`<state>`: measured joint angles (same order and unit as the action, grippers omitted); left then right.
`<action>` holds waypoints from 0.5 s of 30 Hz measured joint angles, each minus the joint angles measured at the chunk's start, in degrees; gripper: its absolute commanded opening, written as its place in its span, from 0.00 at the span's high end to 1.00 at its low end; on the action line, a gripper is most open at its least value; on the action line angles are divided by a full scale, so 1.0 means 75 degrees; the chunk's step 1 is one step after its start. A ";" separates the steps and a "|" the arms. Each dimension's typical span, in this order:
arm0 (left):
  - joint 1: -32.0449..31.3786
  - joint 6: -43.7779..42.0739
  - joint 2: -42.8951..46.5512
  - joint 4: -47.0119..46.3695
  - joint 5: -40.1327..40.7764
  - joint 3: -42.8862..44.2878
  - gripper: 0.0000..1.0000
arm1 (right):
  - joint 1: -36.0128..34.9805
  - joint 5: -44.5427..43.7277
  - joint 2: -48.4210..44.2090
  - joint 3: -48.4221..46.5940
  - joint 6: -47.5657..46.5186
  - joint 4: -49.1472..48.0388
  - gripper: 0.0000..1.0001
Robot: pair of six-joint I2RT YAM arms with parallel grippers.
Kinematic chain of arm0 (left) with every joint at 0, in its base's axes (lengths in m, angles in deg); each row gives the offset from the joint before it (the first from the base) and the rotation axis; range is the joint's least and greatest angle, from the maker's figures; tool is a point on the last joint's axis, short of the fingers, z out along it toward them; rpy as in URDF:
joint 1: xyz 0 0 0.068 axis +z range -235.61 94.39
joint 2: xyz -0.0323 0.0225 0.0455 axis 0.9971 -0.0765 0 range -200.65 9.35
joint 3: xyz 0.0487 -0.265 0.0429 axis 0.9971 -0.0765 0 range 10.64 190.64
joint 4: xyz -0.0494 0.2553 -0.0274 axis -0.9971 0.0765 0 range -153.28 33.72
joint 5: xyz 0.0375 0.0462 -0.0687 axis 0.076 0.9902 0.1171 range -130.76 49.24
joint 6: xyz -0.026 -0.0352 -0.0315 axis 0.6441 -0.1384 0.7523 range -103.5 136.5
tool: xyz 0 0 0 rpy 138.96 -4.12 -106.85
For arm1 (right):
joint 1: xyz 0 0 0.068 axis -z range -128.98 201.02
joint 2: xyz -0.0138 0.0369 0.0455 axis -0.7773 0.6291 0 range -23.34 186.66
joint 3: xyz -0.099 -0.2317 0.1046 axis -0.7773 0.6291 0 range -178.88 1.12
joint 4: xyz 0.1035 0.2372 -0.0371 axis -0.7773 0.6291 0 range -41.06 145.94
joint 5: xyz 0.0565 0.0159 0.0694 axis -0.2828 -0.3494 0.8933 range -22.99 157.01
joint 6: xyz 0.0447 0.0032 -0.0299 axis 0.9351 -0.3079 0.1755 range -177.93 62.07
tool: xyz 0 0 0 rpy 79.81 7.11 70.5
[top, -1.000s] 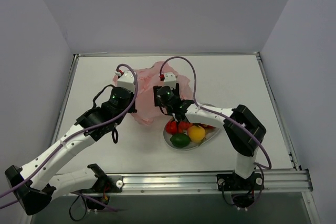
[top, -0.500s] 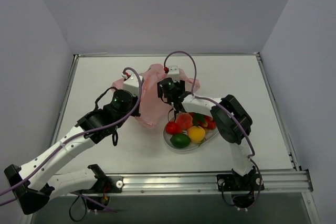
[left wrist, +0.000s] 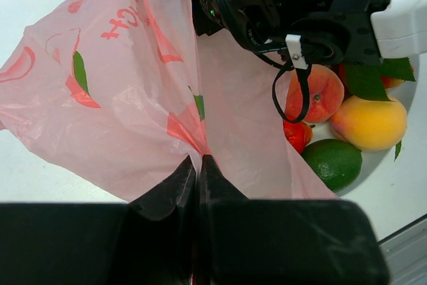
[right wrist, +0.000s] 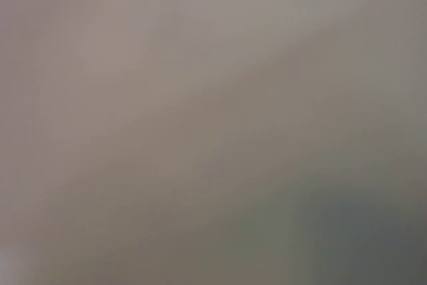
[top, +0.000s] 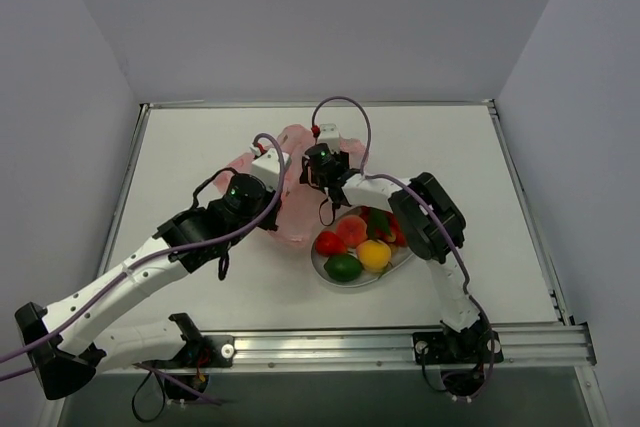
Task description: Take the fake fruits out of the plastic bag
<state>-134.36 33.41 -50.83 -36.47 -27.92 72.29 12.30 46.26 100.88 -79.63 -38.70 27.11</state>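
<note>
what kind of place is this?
Likely a lab robot cell: plain walls box in the table, aluminium mounting rail along its near edge, fake fruits on a plate as props.

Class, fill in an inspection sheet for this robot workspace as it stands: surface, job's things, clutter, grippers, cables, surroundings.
Surface: flat white table, no spills seen.
Job's things: crinkly translucent pink plastic bag bunched mid-table; glossy plastic fruits (red, peach, yellow, green) on a white oval plate beside it.
Clutter: nothing seen.
Grippers: left gripper shut on a fold of the bag; right gripper at the bag, jaws hidden, its camera blurred.
Cables: purple cables loop above both wrists.
Surroundings: plain pale walls on three sides; metal rail at the near edge.
</note>
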 measured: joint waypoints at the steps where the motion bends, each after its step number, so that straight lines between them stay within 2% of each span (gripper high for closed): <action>1: -0.0012 0.0012 0.0003 0.0044 -0.0003 0.0047 0.98 | 0.0015 0.0044 0.0052 -0.0009 0.0000 0.0000 0.21; 4: -0.0038 0.0038 0.0047 0.0099 -0.0006 0.0128 0.98 | 0.0070 0.0152 0.0178 -0.0009 -0.0006 0.0009 0.31; 5: -0.0041 0.0041 0.0079 0.0122 -0.0003 0.0131 0.98 | 0.0093 0.0181 0.0204 -0.0009 -0.0017 0.0020 0.40; 7: -0.0044 0.0041 0.0114 0.0163 0.0009 0.0131 0.98 | 0.0128 0.0233 0.0224 -0.0012 -0.0047 0.0017 0.51; 8: -0.0044 0.0041 0.0125 0.0181 0.0017 0.0131 0.98 | 0.0149 0.0245 0.0227 -0.0012 -0.0061 0.0015 0.60; 11: -0.0044 0.0041 0.0122 0.0224 0.0058 0.0131 0.98 | 0.0175 0.0289 0.0227 -0.0023 -0.0137 -0.0050 0.72; 15: -0.0044 0.0128 -0.0006 0.0259 0.0152 0.0131 0.98 | 0.0172 0.0402 0.0201 -0.0006 -0.0172 -0.0052 0.78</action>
<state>-134.69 34.37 -50.88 -34.53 -26.78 73.27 13.59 49.27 102.39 -79.68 -39.99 26.72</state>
